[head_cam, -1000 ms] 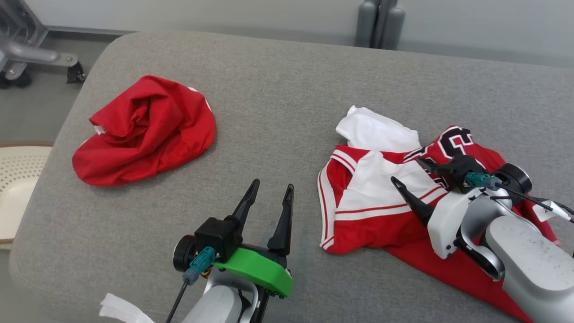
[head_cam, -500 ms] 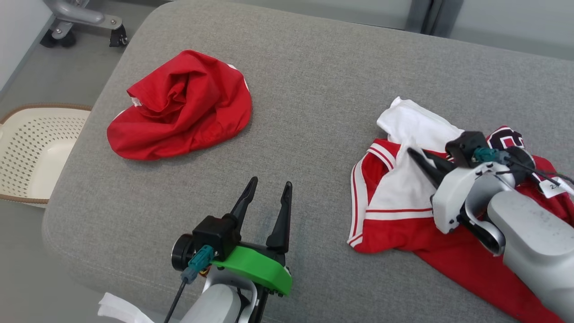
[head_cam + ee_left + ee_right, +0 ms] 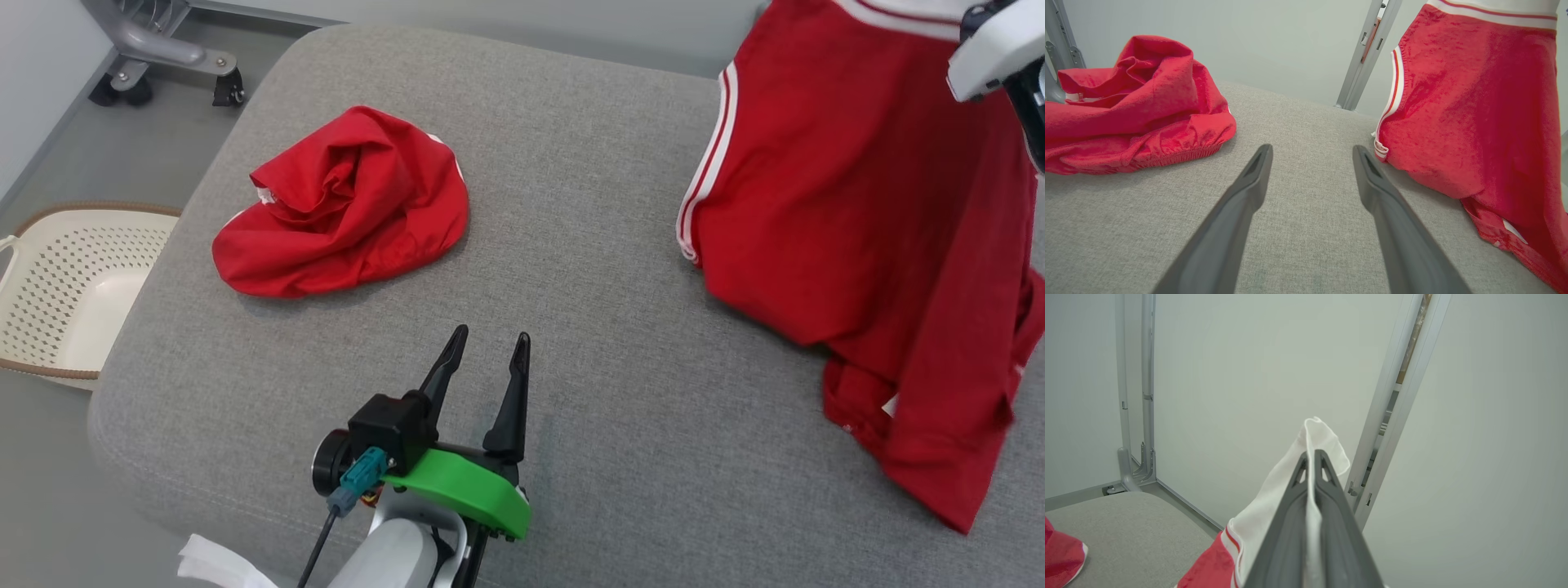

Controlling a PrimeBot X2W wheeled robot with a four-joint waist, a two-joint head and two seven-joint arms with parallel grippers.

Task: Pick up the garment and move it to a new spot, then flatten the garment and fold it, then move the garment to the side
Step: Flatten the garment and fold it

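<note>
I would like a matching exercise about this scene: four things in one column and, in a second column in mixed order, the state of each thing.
Things:
1. left gripper
2. right gripper
3. red and white jersey
4. crumpled red garment

States:
A. lies in a heap on the grey cushion
B. open, holding nothing
C. hangs down, lower end resting on the cushion
D. shut on the jersey's white part

Pairs: 1-B; 2-D; 3-C; 4-A
</note>
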